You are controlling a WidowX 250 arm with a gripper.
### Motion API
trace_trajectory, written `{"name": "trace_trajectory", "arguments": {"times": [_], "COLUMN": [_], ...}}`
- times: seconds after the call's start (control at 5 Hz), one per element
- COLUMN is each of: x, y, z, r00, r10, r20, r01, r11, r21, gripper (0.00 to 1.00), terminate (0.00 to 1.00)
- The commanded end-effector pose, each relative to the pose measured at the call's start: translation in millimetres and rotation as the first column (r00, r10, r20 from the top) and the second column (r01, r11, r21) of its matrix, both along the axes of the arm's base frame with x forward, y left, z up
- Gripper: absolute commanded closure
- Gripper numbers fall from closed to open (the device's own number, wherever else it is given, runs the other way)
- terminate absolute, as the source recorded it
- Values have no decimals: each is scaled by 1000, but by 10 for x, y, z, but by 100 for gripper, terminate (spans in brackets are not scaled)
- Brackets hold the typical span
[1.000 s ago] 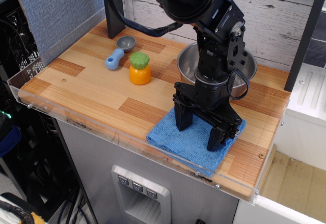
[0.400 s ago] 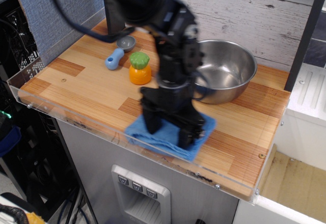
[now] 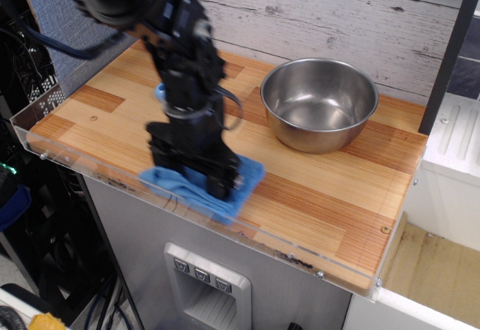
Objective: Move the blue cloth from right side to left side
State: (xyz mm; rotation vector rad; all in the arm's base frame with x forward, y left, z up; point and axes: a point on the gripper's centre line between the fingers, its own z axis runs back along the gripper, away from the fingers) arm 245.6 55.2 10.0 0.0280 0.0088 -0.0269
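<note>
Near the front edge of the bench (image 3: 330,195), left of centre, the blue cloth (image 3: 244,184) was pressed under the claw (image 3: 196,166), whose fingers were spread apart. Downward pressure would best be kept even so the cloth is dragged left without bunching or slipping over the lip.

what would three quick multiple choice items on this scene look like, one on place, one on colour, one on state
1. Where is the blue cloth?
A. in the bowl
B. at the front edge of the wooden top, under the gripper
C. on the floor

2. What colour is the bowl?
A. silver
B. red
C. green

3. What is the bowl's state?
A. tipped over
B. upright and empty
C. upright, holding the cloth

Answers:
1. B, the gripper presses on the cloth beside the clear front lip.
2. A, it is shiny bare metal.
3. B, its opening faces up and only bare metal shows inside.
</note>
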Motion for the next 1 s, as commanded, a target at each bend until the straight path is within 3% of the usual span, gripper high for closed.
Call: {"name": "trace_trajectory", "arguments": {"times": [0.0,0.4,0.8], "x": [104,216,456], "y": [566,1110,1223], "z": [27,70,213], "r00": [999,998,1000], "r10": [37,62,-2], "r20": [14,19,30], "r01": [-37,-62,1], "r11": [999,998,999], "r21": [-29,-4,53], "gripper": [0,0,0], "terminate": [0,0,0]}}
